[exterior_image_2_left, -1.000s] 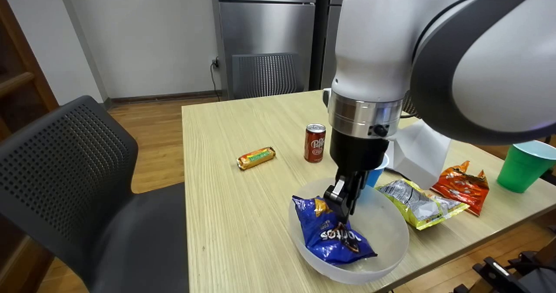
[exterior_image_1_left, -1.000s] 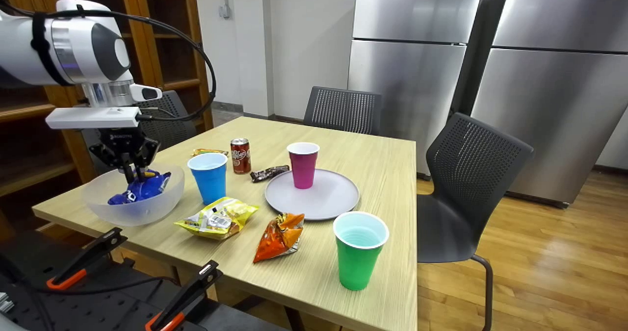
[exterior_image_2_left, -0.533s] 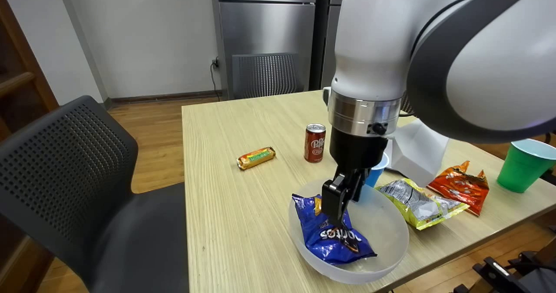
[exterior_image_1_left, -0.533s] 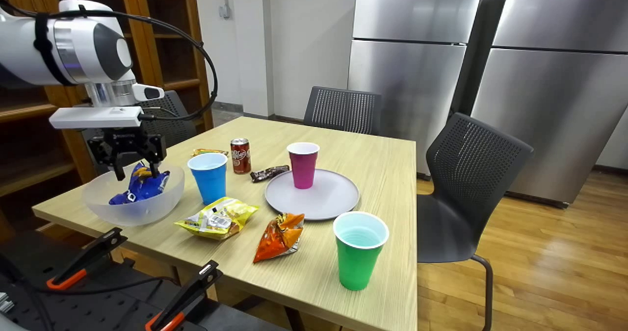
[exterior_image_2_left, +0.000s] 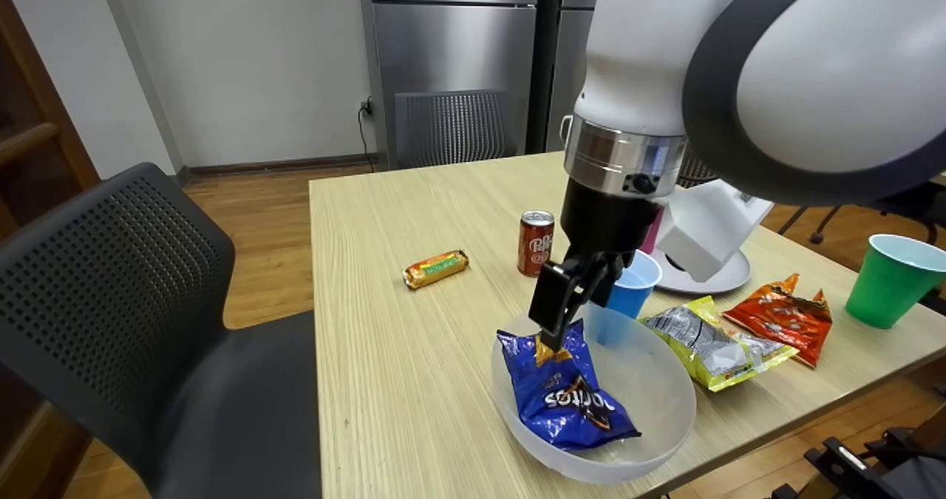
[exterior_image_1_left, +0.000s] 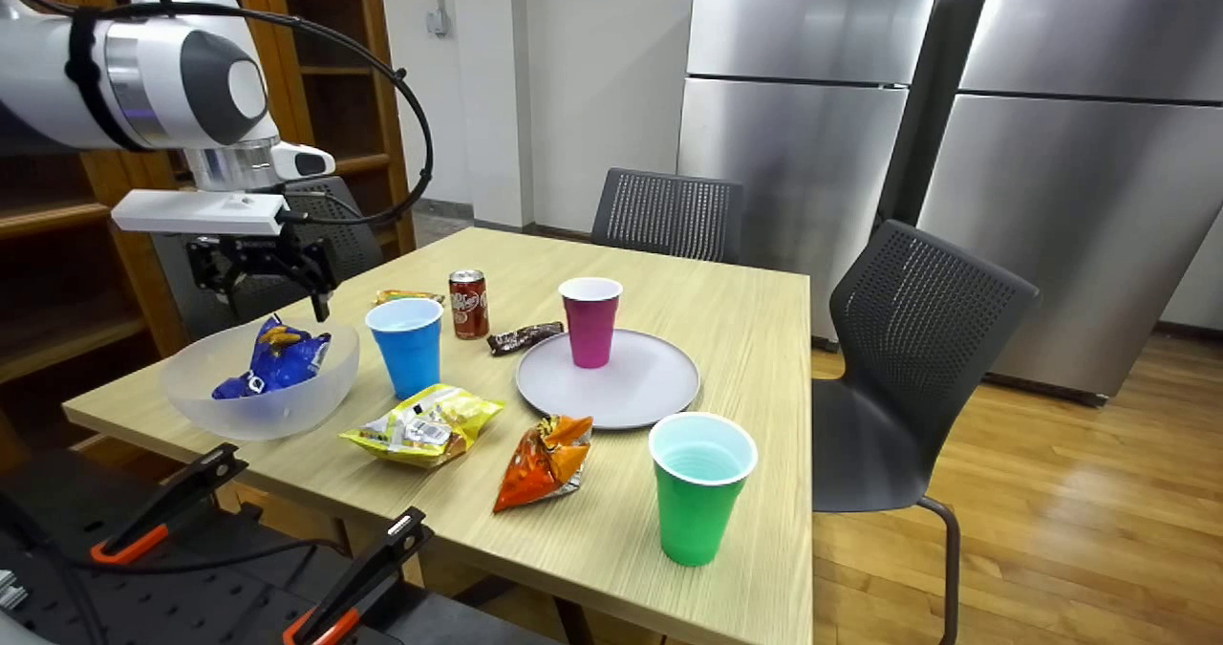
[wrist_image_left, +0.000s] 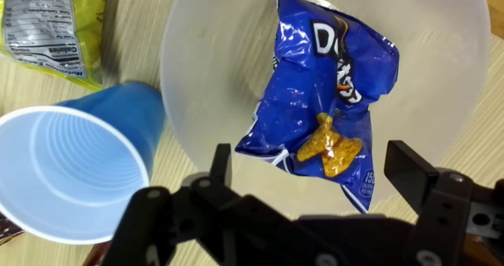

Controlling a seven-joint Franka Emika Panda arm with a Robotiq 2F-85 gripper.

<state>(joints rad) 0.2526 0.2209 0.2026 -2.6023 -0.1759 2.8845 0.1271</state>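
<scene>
Swung low and right in an exterior view, the gripper (exterior_image_1_left: 277, 308) (jaws spread above the Doritos bag (exterior_image_1_left: 291, 363)) could tip the blue cup (exterior_image_1_left: 411, 351).

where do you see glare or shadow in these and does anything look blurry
In the wrist view, white glints sit on the blue chip bag, a soft shadow lies on the table beside the yellow bag, and the parts of the gripper nearest the camera look slightly blurred; in an exterior view, bright streaks run down the fridges and the wooden floor shines.
</scene>
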